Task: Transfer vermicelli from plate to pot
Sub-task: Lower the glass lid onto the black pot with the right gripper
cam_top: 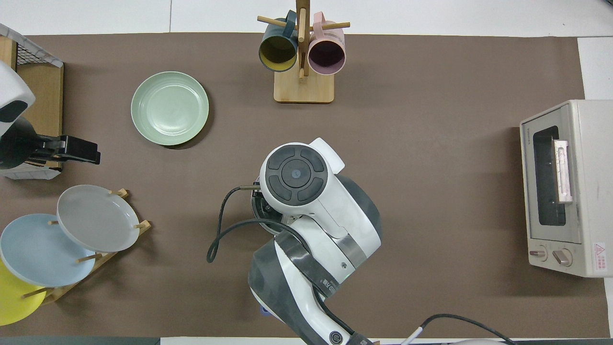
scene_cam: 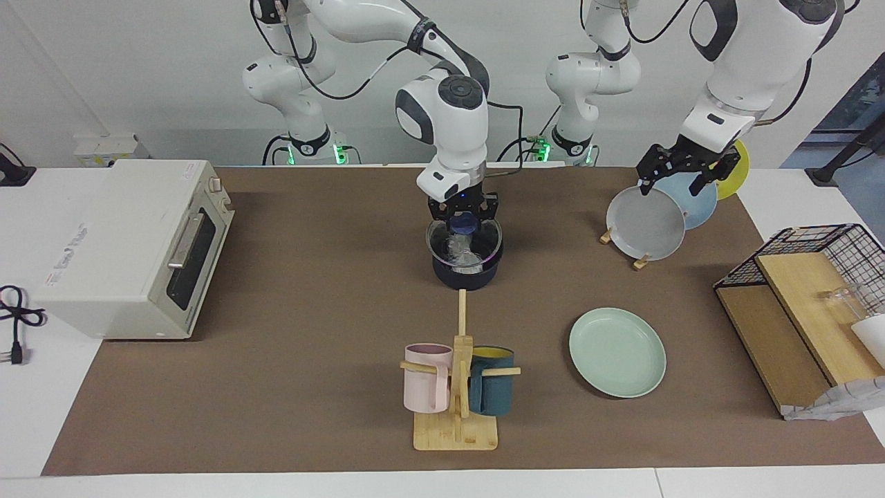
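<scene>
Brown matting carries the pot (scene_cam: 465, 266), where the right gripper (scene_cam: 462, 213) pinches a glass lid (scene_cam: 464, 243) over the vermicelli (scene_cam: 459, 249) to cover it, while the left gripper (scene_cam: 682, 169) waits spread above the plate rack (scene_cam: 639, 261).

One camera is looking down from high across the table, facing the robots at twelve o'clock. The other is peering steeply down from above them. Both are taking in the mug rack (scene_cam: 455, 387) (cam_top: 303, 57) and toaster oven (scene_cam: 135, 245) (cam_top: 565, 187).
</scene>
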`<action>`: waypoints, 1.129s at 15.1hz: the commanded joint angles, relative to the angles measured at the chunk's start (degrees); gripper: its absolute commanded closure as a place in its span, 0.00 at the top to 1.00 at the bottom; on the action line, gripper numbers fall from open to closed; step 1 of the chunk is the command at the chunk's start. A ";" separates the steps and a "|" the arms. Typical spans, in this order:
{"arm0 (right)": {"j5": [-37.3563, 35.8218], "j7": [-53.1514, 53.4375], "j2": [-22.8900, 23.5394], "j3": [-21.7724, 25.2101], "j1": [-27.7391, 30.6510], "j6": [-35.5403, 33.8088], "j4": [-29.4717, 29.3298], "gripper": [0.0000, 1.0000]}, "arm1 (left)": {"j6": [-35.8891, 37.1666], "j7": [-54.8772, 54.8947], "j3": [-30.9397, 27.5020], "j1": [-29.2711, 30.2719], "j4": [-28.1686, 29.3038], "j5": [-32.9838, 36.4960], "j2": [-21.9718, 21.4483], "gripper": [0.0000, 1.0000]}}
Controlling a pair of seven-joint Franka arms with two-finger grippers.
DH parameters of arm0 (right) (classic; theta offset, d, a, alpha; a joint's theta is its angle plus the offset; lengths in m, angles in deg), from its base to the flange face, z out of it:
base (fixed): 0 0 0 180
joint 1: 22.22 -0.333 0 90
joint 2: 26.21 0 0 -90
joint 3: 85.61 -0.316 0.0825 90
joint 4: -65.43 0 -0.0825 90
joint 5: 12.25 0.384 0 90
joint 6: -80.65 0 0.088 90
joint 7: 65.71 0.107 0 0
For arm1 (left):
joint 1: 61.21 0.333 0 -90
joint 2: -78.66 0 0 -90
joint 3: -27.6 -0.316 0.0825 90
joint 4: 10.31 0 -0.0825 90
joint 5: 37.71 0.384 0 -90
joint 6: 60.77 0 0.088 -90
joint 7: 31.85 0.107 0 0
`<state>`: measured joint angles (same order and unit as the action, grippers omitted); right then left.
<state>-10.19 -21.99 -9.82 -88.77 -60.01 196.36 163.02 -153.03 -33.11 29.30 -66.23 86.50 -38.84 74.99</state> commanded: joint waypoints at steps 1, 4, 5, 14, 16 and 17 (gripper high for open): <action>-2.32 0.40 -1.01 0.09 -0.88 -0.66 0.94 0.00 | 1.83 -0.85 0.32 0.10 -1.71 1.91 0.42 1.00; -2.24 0.66 -1.01 0.09 -1.06 -0.14 1.20 0.00 | 4.72 -0.85 0.32 0.10 -5.65 2.79 1.55 1.00; -2.06 0.66 -1.01 0.09 -0.98 0.56 1.46 0.00 | 6.30 -0.76 0.32 0.10 -7.93 3.32 2.51 1.00; -1.97 0.48 0.40 0.09 -0.62 4.61 2.16 0.00 | 7.46 -0.58 0.06 0.27 -3.32 2.80 0.78 1.00; -1.97 0.57 0.92 0.09 -0.89 4.88 2.08 0.00 | 5.96 -1.02 0.14 0.27 -1.19 2.80 0.24 1.00; -1.97 0.57 1.53 0.09 -1.06 5.40 2.08 0.00 | 5.96 -0.94 0.23 0.27 -1.27 2.80 0.24 1.00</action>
<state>-11.55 -21.99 -8.74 -88.52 -60.93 200.43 164.49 -145.64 -33.29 29.15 -66.20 82.35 -37.23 77.49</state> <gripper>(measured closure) 0.335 0.000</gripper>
